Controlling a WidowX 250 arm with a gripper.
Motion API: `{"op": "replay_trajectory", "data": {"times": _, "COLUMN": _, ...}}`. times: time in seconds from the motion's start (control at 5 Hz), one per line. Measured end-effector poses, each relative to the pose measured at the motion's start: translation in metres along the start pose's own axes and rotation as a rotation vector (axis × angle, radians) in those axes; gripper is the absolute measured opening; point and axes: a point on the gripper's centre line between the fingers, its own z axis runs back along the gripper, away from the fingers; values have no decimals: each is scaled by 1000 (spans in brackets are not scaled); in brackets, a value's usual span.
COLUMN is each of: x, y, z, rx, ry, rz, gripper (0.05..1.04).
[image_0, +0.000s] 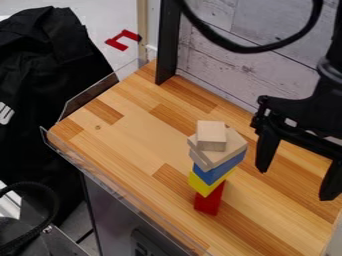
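My gripper (294, 184) hangs over the right side of the worktop (143, 142), its two black fingers (266, 150) spread well apart with nothing between them. Nearest to me is a tower of blocks, standing upright on the wood to the left of my fingers in the view; I am not touching it.

At its foot is a red block (208, 201), with a yellow block (203, 185) resting on it and a blue block (215, 171) above that. Over the blue lies pale, uncoloured wood (219, 156), turned at an angle; I cannot tell whether this layer is one piece or two. A small pale block (212, 135) sits at the very top.

Low clear panels (92, 96) edge the left side of the worktop like a rim, and the tower stands inside them. A black upright post (167, 45) rises at the far edge, beside a wall of whitish boards (220, 70). A thick black cable (248, 49) loops in front of the boards. Beyond the clear panels lies black fabric (47, 65).
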Motion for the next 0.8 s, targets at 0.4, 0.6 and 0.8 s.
{"op": "replay_trajectory", "data": {"times": 0.4, "x": 10, "y": 10, "z": -7, "rx": -14, "ry": 13, "rz": 42, "gripper": 1001}}
{"op": "replay_trajectory", "data": {"times": 0.6, "x": 19, "y": 22, "z": -4, "rx": -12, "ry": -10, "rz": 77, "gripper": 1001}}
{"op": "replay_trajectory", "data": {"times": 0.8, "x": 24, "y": 28, "z": 8, "rx": -6, "ry": -54, "rz": 101, "gripper": 1001}}
